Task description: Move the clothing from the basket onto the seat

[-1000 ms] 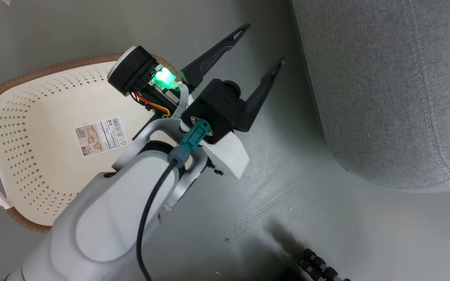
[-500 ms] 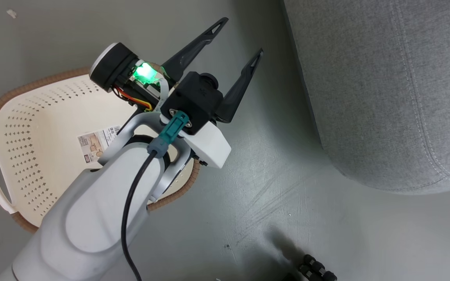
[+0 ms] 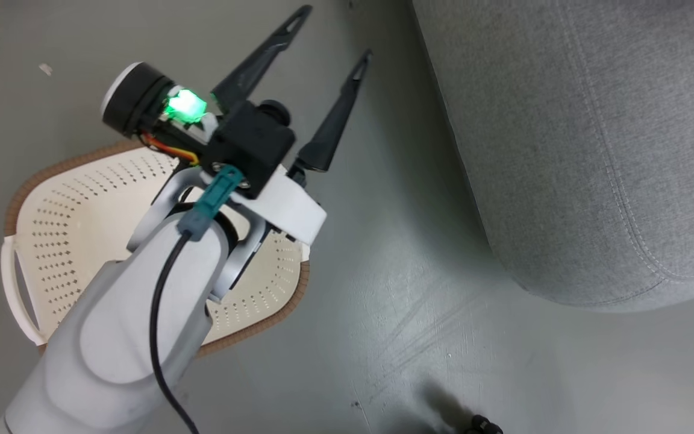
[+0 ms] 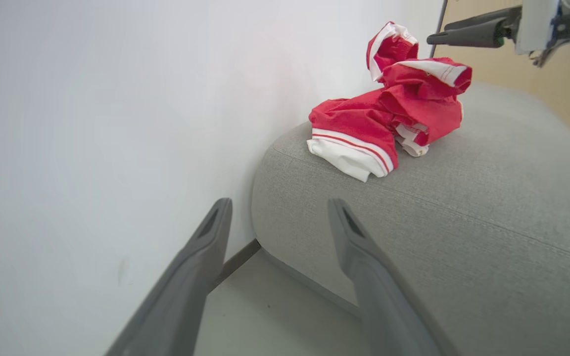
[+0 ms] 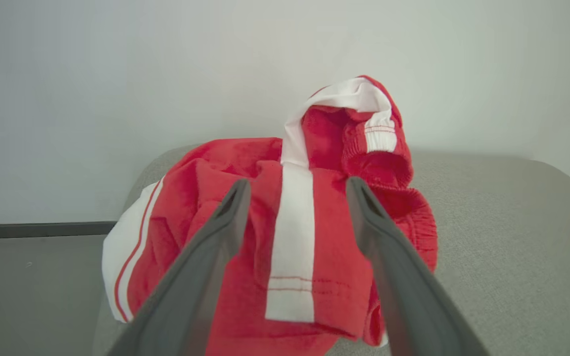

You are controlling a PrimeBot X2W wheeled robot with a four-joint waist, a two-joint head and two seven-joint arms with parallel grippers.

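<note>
left end effector (image 3: 332,35): fingers apart, over floor (image 3: 413,301) at upper middle of head view
right end effector (image 5: 297,190): fingers apart, just above clothing (image 5: 191,207)
clothing: heaped on seat (image 4: 488,237) — upper right, left wrist view
basket (image 3: 70,241): on floor — lower left, head view

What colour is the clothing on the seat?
Red clothing with white stripes; right wrist view shows best.

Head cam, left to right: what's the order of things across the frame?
basket → left gripper, fingers spread and holding nothing → seat
</note>
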